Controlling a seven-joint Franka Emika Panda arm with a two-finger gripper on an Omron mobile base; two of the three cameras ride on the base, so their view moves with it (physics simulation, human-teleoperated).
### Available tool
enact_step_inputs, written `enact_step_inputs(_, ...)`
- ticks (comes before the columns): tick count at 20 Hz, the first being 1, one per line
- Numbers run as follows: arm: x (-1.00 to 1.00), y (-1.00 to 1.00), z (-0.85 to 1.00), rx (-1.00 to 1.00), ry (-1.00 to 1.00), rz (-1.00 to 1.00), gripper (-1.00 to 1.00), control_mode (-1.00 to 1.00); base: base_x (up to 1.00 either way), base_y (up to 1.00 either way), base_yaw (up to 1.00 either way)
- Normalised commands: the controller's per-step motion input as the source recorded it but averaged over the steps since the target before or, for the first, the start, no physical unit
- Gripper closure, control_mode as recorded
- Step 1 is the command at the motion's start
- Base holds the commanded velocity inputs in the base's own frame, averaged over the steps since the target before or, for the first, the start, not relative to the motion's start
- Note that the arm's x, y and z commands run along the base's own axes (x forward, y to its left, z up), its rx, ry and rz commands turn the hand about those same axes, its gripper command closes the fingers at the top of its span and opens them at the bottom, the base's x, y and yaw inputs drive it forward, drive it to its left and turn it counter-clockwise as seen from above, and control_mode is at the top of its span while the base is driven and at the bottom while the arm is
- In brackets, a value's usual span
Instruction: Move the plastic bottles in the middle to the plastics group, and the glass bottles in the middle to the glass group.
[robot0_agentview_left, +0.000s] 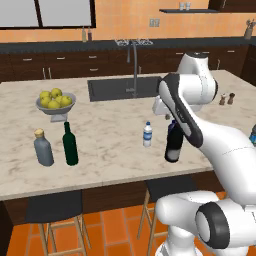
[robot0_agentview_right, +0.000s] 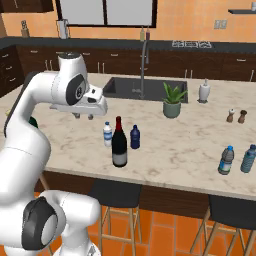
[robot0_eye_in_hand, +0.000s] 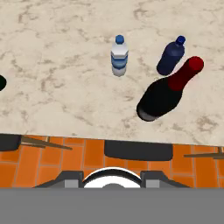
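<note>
Stools (robot0_agentview_left: 55, 207) sit nearest, tucked under the table's (robot0_agentview_left: 110, 165) front edge. On the table, left to right: fruit bowl (robot0_agentview_left: 55, 102) at the back, then the glass group near the front — grey bottle (robot0_agentview_left: 43, 147) with tan stopper and green wine bottle (robot0_agentview_left: 70, 145), upright and just beside each other, so that's the drop zone for glass. Middle cluster: water bottle (robot0_agentview_left: 147, 134), blue cap, upright; right of it the black wine bottle (robot0_agentview_left: 174, 145), red neck, upright; a small dark blue bottle (robot0_agentview_right: 135, 137) stands just behind it. All three stand apart, untouched, nothing sorted yet. Far right near the front edge: plastics group, two bluish bottles (robot0_agentview_right: 226, 160) and (robot0_agentview_right: 248, 158), well apart from the middle. Shakers (robot0_agentview_right: 236, 116) further back, plant (robot0_agentview_right: 172, 100) by the sink (robot0_agentview_left: 122, 88).

Gripper (robot0_agentview_right: 84, 115) hovers above the table left of the cluster, holding nothing; jaws apart. Hand view looks down on the three middle bottles — reads as lining up a first pick. Jaws are already open for a grasp.
</note>
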Motion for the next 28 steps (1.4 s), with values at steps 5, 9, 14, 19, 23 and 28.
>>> enact_step_inputs(5, -0.21, -0.11, 0.00, 0.03, 0.00, 0.00, -1.00, -1.00, 0.00, 0.00, 0.00)
enact_step_inputs(9, -0.37, -0.44, 0.00, 0.03, 0.00, -0.05, -1.00, -1.00, 0.00, 0.00, 0.00)
enact_step_inputs(14, -0.14, -0.59, 0.00, 0.00, -0.05, -0.06, -1.00, -1.00, 0.00, 0.00, 0.00)
enact_step_inputs(19, -0.08, -0.18, 0.10, 0.00, -0.08, 0.00, -1.00, -1.00, 0.00, 0.00, 0.00)
enact_step_inputs(23, -0.05, -0.14, -0.05, -0.08, -0.17, 0.00, -1.00, -1.00, 0.00, 0.00, 0.00)
enact_step_inputs(28, 0.30, 0.00, -0.21, -0.08, -0.02, -0.05, -1.00, -1.00, 0.00, 0.00, 0.00)
